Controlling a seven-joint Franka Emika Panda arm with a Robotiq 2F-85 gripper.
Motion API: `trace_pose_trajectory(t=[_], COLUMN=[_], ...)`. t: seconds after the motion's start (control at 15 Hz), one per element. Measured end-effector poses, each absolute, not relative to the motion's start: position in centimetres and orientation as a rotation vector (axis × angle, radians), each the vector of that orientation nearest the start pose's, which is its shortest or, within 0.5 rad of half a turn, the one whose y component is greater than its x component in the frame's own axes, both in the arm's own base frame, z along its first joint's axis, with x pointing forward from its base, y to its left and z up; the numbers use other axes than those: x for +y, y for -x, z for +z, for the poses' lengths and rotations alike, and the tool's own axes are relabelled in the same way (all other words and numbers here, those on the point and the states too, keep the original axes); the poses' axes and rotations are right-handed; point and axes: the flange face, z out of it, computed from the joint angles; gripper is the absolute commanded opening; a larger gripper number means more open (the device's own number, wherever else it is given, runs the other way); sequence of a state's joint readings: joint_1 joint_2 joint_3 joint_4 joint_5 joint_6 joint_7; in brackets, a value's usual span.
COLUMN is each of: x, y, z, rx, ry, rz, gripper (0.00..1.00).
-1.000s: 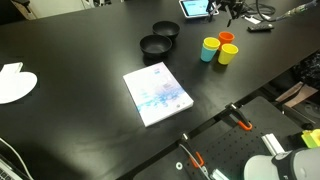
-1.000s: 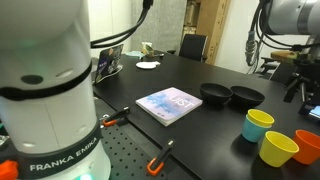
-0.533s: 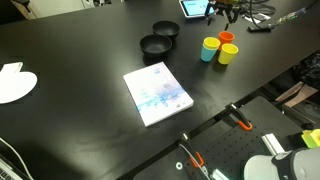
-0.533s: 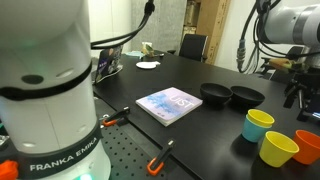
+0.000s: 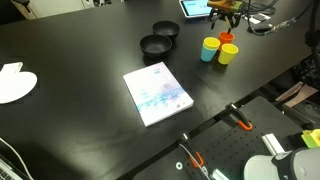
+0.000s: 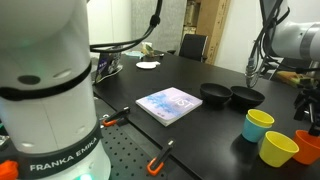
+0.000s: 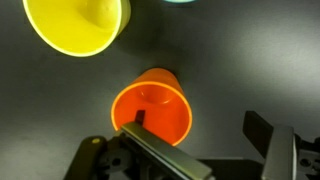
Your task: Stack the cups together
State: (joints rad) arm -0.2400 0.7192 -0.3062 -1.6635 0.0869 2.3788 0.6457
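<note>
Three cups stand close together on the black table (image 5: 90, 50). The orange cup (image 5: 228, 38) (image 6: 309, 145) is upright, and in the wrist view (image 7: 152, 110) I look down into it. A yellow cup (image 5: 228, 55) (image 6: 279, 149) (image 7: 77, 25) stands beside it. Another yellow cup sits inside the teal cup (image 5: 209, 52) (image 6: 256, 132). My gripper (image 7: 197, 128) (image 5: 224, 12) hovers above the orange cup, open and empty. One finger is over the cup's mouth and the other is out to its side.
Two black bowls (image 5: 160, 38) (image 6: 230, 96) stand near the cups. A book (image 5: 157, 93) (image 6: 170, 103) lies mid-table. A white plate (image 5: 14, 83) lies at the far side, and a tablet (image 5: 194, 8) is behind the cups. Orange-handled clamps (image 5: 240, 123) line the table edge.
My arm has swung over toward the cups and come down a little. The cups, bowls and book have not moved.
</note>
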Motion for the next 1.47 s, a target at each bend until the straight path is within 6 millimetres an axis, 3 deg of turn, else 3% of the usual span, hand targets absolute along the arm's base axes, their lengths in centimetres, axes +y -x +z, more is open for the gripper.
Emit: trace_pose_trajectory(t=[0.53,0.6,0.67,1.27,1.47], x=[-35.5,-35.6,-35.7,-35.9,-35.9], y=[-60.0,-60.0,-60.0,-59.8,-59.6], z=[18.9,18.5,18.2,17.1,17.1], rx=[1.864,1.868,1.872,1.886,1.902], ry=[2.703,2.700,2.697,2.687,2.679], rz=[-0.059,-0.054,-0.050,0.000,0.046], gripper=[1.00,0.75,0.74,0.05,0.00])
